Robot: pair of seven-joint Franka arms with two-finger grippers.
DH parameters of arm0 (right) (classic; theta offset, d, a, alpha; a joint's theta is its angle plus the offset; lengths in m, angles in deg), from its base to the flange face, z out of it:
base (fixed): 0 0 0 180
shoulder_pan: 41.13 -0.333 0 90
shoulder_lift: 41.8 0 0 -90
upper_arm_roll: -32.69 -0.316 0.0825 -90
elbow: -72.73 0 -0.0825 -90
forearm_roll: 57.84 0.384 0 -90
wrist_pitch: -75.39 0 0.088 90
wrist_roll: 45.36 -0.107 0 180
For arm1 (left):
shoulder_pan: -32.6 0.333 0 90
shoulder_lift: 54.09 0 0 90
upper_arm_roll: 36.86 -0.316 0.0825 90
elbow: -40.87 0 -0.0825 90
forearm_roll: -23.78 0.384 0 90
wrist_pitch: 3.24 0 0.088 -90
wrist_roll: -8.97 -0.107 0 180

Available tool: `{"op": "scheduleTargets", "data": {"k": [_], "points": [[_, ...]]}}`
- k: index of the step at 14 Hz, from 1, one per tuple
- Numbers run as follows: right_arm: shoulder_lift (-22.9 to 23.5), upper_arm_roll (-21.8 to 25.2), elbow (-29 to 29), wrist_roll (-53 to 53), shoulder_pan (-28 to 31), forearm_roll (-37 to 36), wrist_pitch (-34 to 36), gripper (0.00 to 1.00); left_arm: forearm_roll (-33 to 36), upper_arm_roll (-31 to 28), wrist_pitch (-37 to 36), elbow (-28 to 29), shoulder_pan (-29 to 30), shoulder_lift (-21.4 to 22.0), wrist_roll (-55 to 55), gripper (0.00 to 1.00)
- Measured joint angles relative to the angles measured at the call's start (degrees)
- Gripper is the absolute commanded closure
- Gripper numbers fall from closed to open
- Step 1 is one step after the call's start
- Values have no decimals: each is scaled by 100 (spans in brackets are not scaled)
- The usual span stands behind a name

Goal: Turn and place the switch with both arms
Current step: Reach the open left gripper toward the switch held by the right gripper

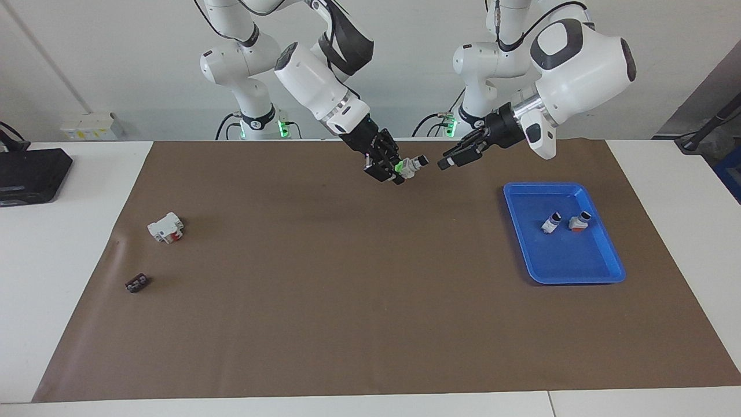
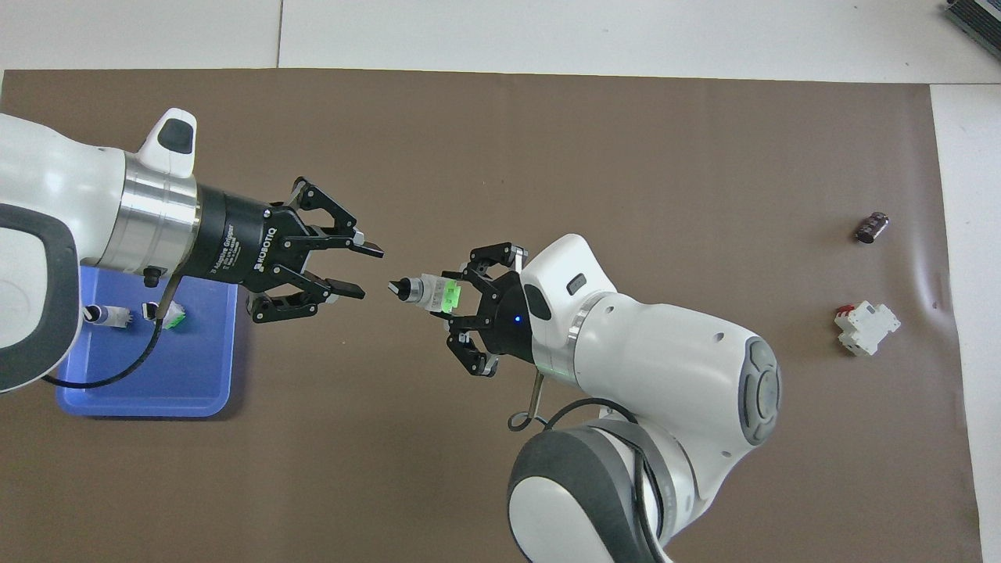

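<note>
Jaws: right gripper (image 2: 463, 301) clenched on the switch (image 2: 428, 290) by its green end, knob pointing at the left gripper (image 2: 356, 271), whose fingers stand spread just short of it, both raised over the mat (image 1: 347, 324). I judge handover pending: I should centre the left fingers around the white body before closing.

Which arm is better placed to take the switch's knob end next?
The left arm, probably. Its tool hangs open in the air over the mat, lined up with the dark knob of the switch, with a gap between them. The right tool is shut on the switch's green end, so it cannot regrasp.
</note>
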Motion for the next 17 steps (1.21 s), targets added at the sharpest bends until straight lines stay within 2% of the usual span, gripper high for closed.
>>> {"op": "scheduleTargets", "data": {"k": [13, 17], "points": [[16, 0, 0, -28, -26, 0, -27, 100, -184, -6, 171, 134, -103, -40, 192, 61], [16, 1, 0, -29, -26, 0, -28, 100, -192, 9, 231, 149, -156, -40, 194, 67]]}}
